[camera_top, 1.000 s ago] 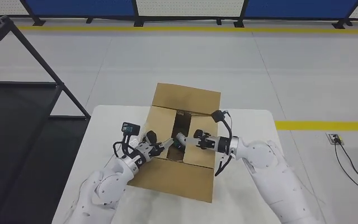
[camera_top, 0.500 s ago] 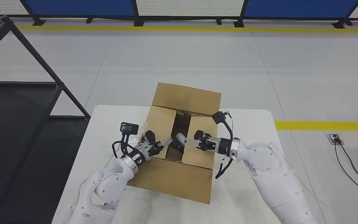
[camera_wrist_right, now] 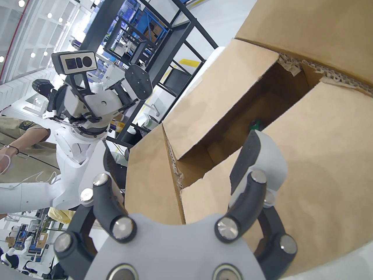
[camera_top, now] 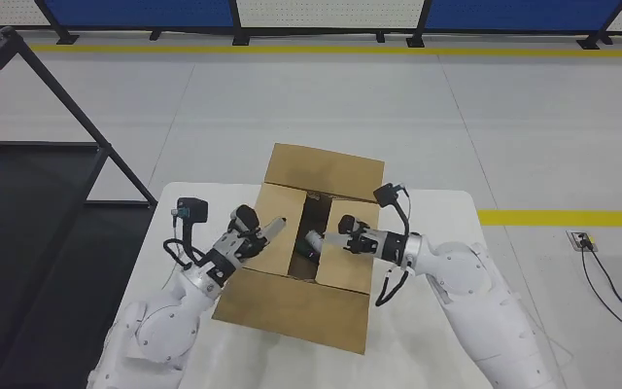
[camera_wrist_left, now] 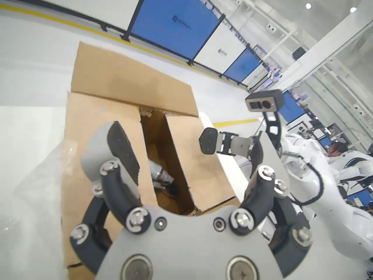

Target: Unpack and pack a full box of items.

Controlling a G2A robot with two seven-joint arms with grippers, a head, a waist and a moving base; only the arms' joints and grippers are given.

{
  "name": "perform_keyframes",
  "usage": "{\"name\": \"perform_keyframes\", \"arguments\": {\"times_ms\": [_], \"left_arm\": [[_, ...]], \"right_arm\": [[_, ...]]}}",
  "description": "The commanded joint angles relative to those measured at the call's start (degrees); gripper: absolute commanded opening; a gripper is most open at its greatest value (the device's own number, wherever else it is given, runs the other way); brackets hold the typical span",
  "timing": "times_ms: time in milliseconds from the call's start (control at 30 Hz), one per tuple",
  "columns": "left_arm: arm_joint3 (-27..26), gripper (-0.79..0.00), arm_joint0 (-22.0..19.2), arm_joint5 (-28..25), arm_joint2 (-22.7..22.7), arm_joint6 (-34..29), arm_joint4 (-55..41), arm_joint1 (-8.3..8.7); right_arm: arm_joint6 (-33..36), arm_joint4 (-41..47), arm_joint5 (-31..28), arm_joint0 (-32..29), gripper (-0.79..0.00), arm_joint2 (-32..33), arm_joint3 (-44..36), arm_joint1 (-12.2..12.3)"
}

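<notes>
Nearest you, the cardboard box (camera_top: 292,313) splays its near flap out over the white table (camera_top: 437,209). It is plain brown corrugated board, matte and stiff, fuzzy at the cut edges where the fluting shows. Just past that flap is the change you should note. Over the last second the left gripper (camera_top: 264,225) has pulled out of the slot between the two side flaps and drawn back to the left. It now sits above the left flap (camera_top: 284,202) with its claw released, dark flat pads wide apart and nothing between them. The right gripper (camera_top: 337,239) has barely shifted. It hangs over the right flap (camera_top: 352,272) at the slot's edge, also spread and gripping nothing (both fingers show in its own wrist view, and the finger links stand wide). I read this as the unpacking not yet begun: both side flaps lie across most of the opening, and the goods are all inside. Down in the slot you can see a smooth silvery cylinder (camera_wrist_left: 158,173), hard and probably slippery, and a small green item (camera_wrist_right: 256,124) too hidden to name. Farthest off, the far flap (camera_top: 326,170) stands tilted up and away.
</notes>
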Motion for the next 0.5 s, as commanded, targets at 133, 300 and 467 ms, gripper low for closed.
{"name": "perform_keyframes", "arguments": {"times_ms": [133,300,467], "left_arm": [[-7.0,0.000,5.9,-7.5,-12.1,-0.2,-10.6,1.06],[-9.9,0.000,13.2,-14.5,-23.3,-5.2,-20.8,2.04],[-9.7,0.000,18.5,-17.8,-30.9,-8.7,-27.2,2.64]], "right_arm": [[-0.7,0.5,0.5,-0.6,0.000,1.6,-1.1,0.4],[-0.7,0.5,0.5,-0.6,0.000,1.6,-1.1,0.4],[-0.7,0.5,0.5,-0.6,0.000,1.6,-1.1,0.4]]}}
